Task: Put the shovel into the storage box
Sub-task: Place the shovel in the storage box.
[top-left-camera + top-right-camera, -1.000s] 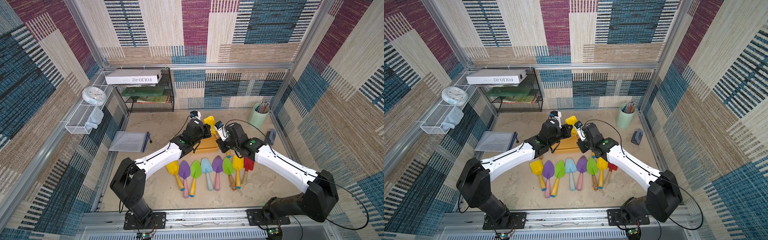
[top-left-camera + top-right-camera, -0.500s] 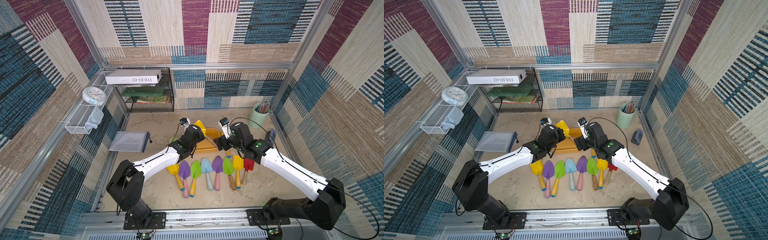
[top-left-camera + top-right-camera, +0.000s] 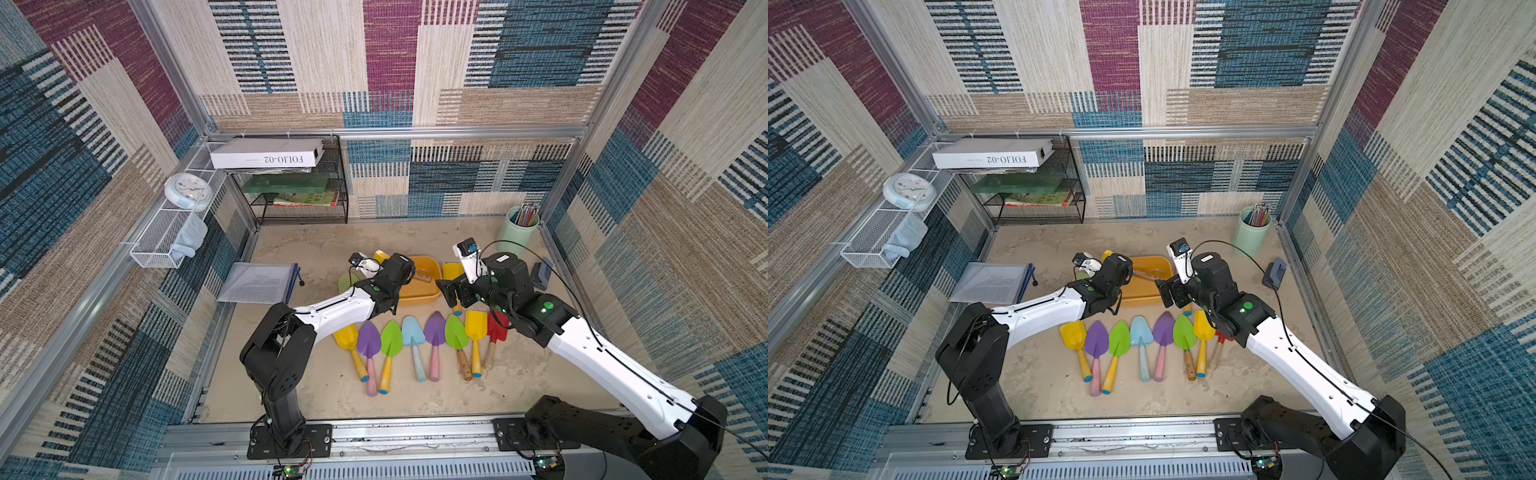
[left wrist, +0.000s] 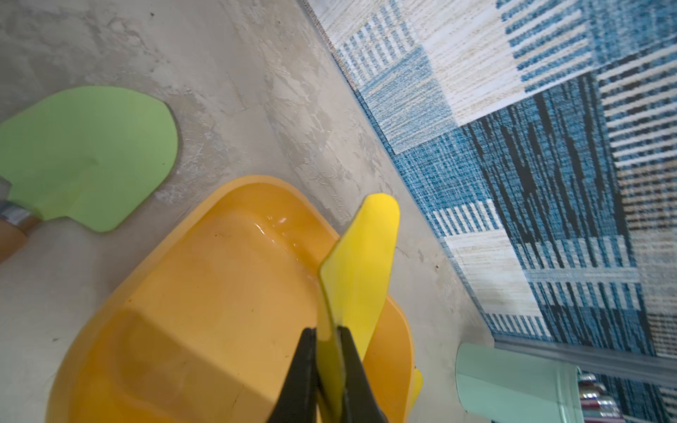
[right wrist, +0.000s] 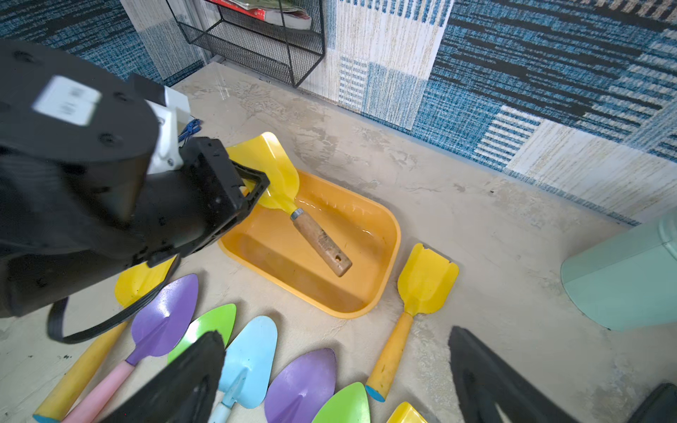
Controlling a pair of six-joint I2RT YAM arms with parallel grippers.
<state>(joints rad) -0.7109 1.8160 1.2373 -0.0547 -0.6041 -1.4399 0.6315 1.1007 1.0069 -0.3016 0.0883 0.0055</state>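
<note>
Right wrist: left tool [image 5: 255,186] pinches the shovel [image 5: 319,241].

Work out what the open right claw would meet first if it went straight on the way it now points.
Most likely the near wall of the storage box: the right claw points at it, open and empty. Depth is unclear; tilted lower, it could touch the table first.

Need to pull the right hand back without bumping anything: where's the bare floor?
Crowded: the shovel row just before the storage box. Bare floor: between the wire shelf and the box; between the box-side yellow shovel and the pencil cup; between the row's handles and the front rail.
</note>
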